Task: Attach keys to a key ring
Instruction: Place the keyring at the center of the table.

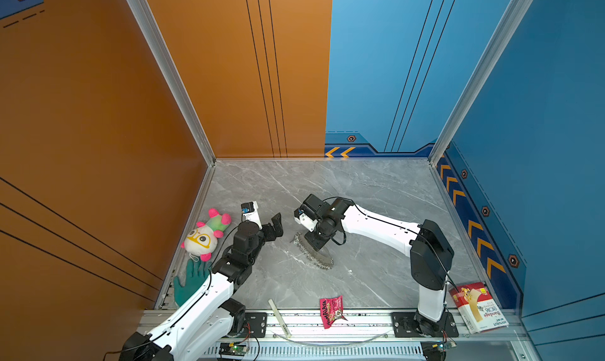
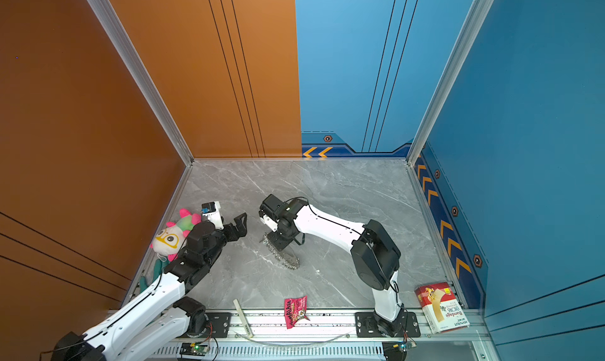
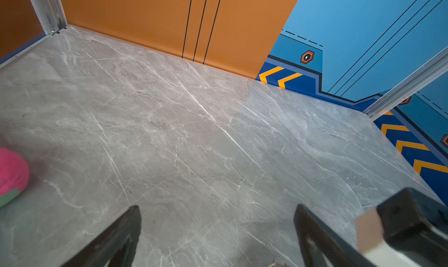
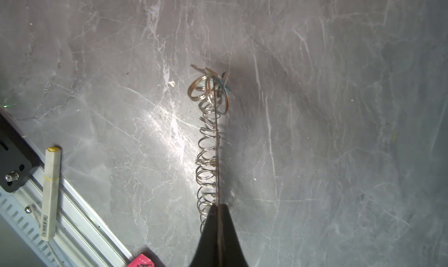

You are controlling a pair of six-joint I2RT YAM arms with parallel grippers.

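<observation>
Right fingers [image 4: 206, 241] were clamped on the key ring [image 4: 209, 144], its band edge-on at the centre of the desk [image 1: 376, 185]; my left fingers [image 3: 116, 236] stood wide apart, empty. Light, floppy, slippery rings, I judged: take the flat band. Only the right wrist view separated single rings and a bluish glint [image 4: 225, 86], perhaps the key's tag; both top views gave a lump.

The key ring [image 1: 314, 256] [image 2: 286, 261] is a flat beige band with lots of small shiny silver loops along it. It hangs edge-on above the table, just 7 o'clock of the middle, running from 10 to 4 o'clock. The right gripper [image 4: 218, 206] pinches the band. A blue bit [image 4: 225, 86] peeks out at the far end, too small to tell what it is.
</observation>
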